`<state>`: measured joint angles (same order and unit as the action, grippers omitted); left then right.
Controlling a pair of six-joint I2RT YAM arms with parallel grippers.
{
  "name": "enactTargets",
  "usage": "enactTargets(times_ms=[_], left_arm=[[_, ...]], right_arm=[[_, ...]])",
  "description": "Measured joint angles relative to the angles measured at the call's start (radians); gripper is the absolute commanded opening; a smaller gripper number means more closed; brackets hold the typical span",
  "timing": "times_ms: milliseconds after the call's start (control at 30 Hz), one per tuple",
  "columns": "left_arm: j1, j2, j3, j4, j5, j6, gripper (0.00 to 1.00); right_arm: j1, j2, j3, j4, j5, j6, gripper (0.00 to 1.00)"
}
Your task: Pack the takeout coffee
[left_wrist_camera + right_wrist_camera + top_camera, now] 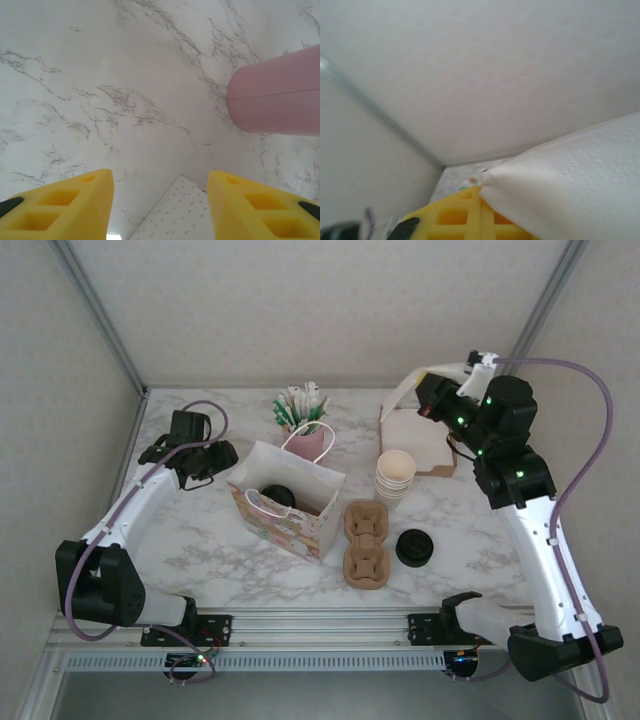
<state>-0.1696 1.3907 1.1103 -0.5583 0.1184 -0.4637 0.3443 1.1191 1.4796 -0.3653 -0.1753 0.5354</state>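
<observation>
The takeout coffee point(277, 497) shows as a black disc inside the open patterned paper bag point(300, 530) at the table's middle. My left gripper point(222, 458) hovers just left of the bag, open, with nothing between its yellow fingers point(70, 205). In the left wrist view a corner of the bag point(185, 212) lies below the gap of the left gripper point(160, 200). My right gripper point(428, 390) is raised at the back right, shut on a white napkin point(400, 397). In the right wrist view the napkin point(570, 185) hangs from the closed right gripper point(480, 192).
A pink cup point(308, 443) point(275, 95) of sticks stands behind the bag. A stack of lidless cream cups point(395, 475), a brown napkin box point(425, 445), a cardboard cup carrier point(366, 542) and a loose black lid point(414, 547) sit right of the bag.
</observation>
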Motion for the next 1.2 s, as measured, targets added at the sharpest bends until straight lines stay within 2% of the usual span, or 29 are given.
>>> enactTargets(times_ms=[233,500,833,1200], left_arm=[[-0.008,-0.019,-0.009,0.002,0.001,0.000,0.52],[-0.012,-0.041,-0.014,0.004,0.002,0.000,0.52],[-0.012,-0.045,-0.015,0.004,0.002,0.000,0.52],[-0.012,-0.045,-0.015,0.004,0.002,0.000,0.52]], right_arm=[[0.312,0.022,0.127,-0.060,-0.032,-0.130,0.00],[0.532,0.071,0.258,-0.144,-0.079,-0.297,0.00],[0.604,0.169,0.293,-0.278,-0.080,-0.375,0.00],[0.616,0.278,0.386,-0.429,-0.005,-0.455,0.00]])
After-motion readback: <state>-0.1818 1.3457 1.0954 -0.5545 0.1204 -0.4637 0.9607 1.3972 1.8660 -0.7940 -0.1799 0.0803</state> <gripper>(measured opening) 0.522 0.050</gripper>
